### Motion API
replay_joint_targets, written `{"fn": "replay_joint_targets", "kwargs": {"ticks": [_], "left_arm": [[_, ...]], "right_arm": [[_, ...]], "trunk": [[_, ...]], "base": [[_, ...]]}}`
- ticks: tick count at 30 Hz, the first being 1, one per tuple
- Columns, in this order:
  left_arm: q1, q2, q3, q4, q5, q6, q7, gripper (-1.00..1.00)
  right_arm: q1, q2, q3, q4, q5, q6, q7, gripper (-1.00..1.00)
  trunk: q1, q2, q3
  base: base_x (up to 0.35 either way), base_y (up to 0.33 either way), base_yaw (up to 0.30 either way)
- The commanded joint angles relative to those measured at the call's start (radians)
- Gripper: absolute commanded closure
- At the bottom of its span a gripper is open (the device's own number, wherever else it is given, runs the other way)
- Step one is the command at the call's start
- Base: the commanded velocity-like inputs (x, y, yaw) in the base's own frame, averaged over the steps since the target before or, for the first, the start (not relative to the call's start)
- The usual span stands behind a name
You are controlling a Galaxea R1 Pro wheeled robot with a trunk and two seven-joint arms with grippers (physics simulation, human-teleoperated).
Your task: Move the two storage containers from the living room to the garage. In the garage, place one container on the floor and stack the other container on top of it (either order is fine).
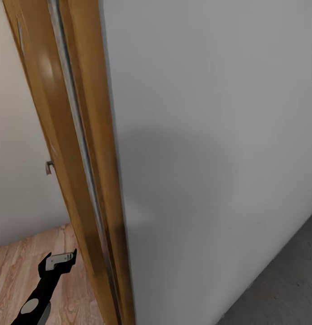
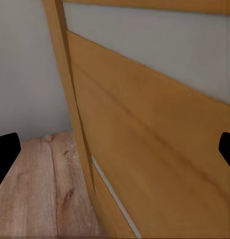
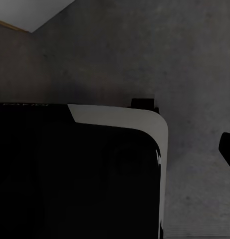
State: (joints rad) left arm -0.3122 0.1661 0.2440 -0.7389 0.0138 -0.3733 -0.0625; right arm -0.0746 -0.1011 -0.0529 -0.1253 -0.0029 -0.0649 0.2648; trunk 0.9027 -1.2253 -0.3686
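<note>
- Across most of the head view, a plain white-grey wall (image 1: 210,135) fills the centre and right of the frame, seen very close.
- Left of that wall, a wooden door frame (image 1: 90,149) runs from the top left down to the bottom centre, with a grey strip along its length.
- At the lower left, light wood plank flooring (image 1: 16,271) lies beyond the frame; at the lower right corner, the dark grey speckled floor (image 1: 286,289) shows on the wall's other side.
- Low at the left edge, the left gripper (image 1: 59,262) rises on its black arm, just beside the door frame; its fingers stand a short way apart with nothing between them.
- Moving to the left wrist view, the wooden frame (image 2: 144,149) crosses the centre and right, with a pale panel (image 2: 159,40) above it and the plank flooring (image 2: 40,189) at the lower left.
- Two black fingertips (image 2: 5,152) sit at the far left and right edges, spread wide and holding nothing.
- Turning to the right wrist view, a black body with a pale rounded edge (image 3: 80,174) covers the lower left.
- Behind it lies the dark concrete floor (image 3: 194,74), with a strip of white wall (image 3: 35,12) at the upper left.
- One black fingertip (image 3: 227,149) shows at the right edge; how far the right gripper is open cannot be told.
- No picture lets me place the storage containers.
</note>
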Motion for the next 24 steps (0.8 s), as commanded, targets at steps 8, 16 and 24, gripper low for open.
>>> {"fn": "replay_joint_targets", "kwargs": {"ticks": [8,16,24], "left_arm": [[-0.001,0.0,0.003,0.001,0.002,-0.002,-0.007,-1.0],[-0.001,0.0,0.003,0.001,0.002,-0.001,-0.007,-1.0],[-0.001,0.0,0.003,0.001,0.001,-0.001,-0.007,-1.0]], "right_arm": [[-0.001,0.0,-0.005,0.001,0.0,-0.003,0.005,-1.0],[-0.001,0.0,-0.005,0.001,0.0,-0.003,0.005,-1.0],[-0.001,0.0,-0.005,0.001,0.0,-0.003,0.005,-1.0]], "trunk": [[0.0,-0.001,-0.001],[0.0,-0.001,-0.001],[0.0,-0.001,-0.001]], "base": [[-0.055,0.0,-0.035],[-0.003,0.0,-0.182],[0.013,0.0,-0.044]]}}
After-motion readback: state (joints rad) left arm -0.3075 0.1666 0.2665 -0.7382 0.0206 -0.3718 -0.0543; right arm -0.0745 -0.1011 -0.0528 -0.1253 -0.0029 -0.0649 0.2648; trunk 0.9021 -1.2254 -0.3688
